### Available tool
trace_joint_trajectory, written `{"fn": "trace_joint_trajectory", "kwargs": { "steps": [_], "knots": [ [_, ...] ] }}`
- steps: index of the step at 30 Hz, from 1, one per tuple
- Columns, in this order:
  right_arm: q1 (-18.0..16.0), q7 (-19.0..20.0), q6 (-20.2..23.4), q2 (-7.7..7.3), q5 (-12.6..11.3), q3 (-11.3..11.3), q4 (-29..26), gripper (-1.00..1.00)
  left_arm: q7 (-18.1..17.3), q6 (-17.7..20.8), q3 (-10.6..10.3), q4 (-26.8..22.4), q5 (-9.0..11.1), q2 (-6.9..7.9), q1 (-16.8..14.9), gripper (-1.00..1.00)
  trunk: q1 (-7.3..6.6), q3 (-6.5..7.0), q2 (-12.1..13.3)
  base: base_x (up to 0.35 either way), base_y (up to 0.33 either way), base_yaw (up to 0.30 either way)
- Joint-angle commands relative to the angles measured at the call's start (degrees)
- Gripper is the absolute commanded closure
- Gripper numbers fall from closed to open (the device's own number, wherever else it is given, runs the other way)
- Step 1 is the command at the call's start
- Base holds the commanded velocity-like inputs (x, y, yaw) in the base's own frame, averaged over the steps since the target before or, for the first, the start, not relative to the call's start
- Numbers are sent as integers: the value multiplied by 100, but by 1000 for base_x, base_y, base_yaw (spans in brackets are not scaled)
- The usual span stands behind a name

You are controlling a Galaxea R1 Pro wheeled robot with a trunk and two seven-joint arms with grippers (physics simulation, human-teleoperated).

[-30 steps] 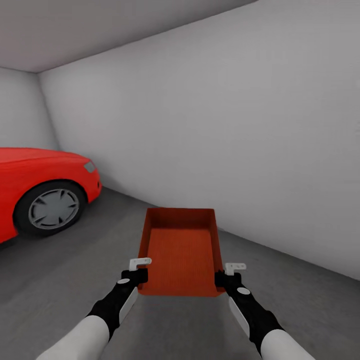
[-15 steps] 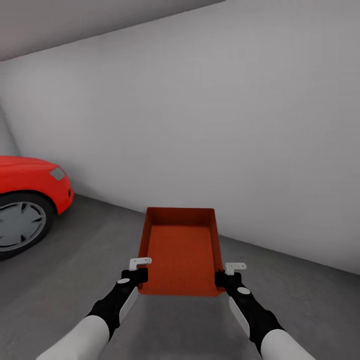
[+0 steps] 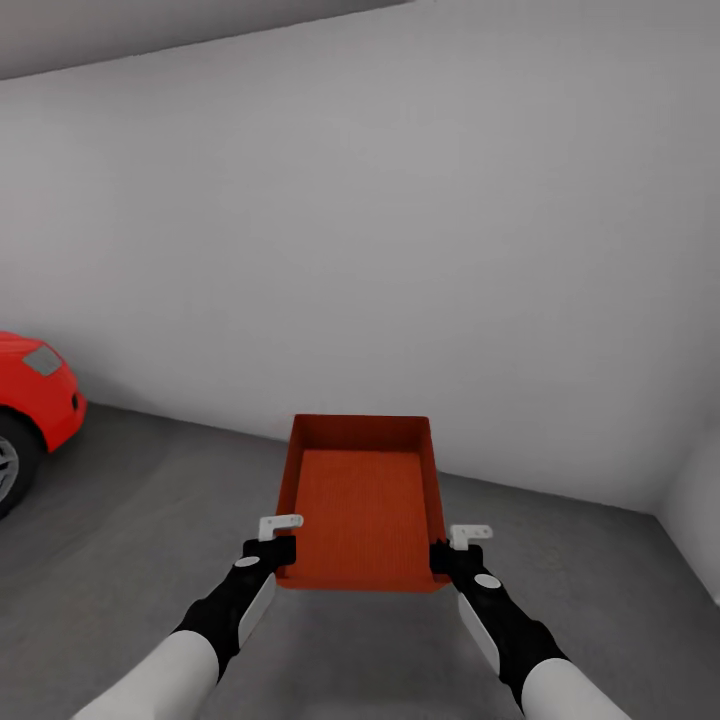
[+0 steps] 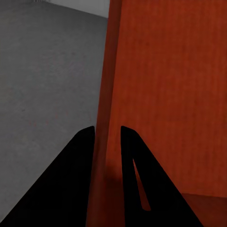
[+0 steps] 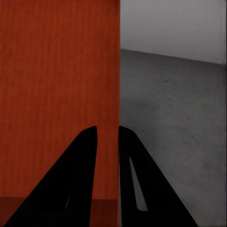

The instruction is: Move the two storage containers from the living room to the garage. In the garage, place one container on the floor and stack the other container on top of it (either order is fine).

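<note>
An orange-red open-topped storage container (image 3: 362, 500) is held in front of me above the dark grey concrete floor (image 3: 150, 500) of the garage. My left gripper (image 3: 281, 553) is shut on the container's near left corner, and in the left wrist view its black fingers (image 4: 85, 156) straddle the container wall (image 4: 106, 94). My right gripper (image 3: 444, 556) is shut on the near right corner; its fingers (image 5: 130, 161) pinch the container wall (image 5: 118, 85) in the right wrist view. The container is empty.
A plain white wall (image 3: 400, 250) runs across ahead, meeting another wall at a corner (image 3: 665, 500) on the right. The nose and front wheel of a red car (image 3: 35, 385) stand at the far left on the concrete.
The view has swung to the right: the red car has slid toward the left edge and a wall corner has come in on the right. The container and both grippers keep the same hold.
</note>
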Motion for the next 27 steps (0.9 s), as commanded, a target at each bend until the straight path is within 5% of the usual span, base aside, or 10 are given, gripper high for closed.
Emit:
{"fn": "trace_joint_trajectory", "kwargs": {
  "steps": [1, 12, 27],
  "knots": [
    [-4, -120, 18, -8, -17, -17, -9, 100, 72, 34, 7, -23, 64, 8, -3, 100, 0, -7, -5, 0, 0, -287],
    [-4, -113, 18, -8, -20, -24, -9, 100, 76, 37, 10, -3, 67, 8, -3, 100, 0, -7, -5, 44, 22, -261],
    [-4, -97, 14, -8, -20, -30, -14, 100, 69, 43, 10, 6, 72, 11, -3, 100, 0, -7, -5, 280, 210, -15]
  ]
}}
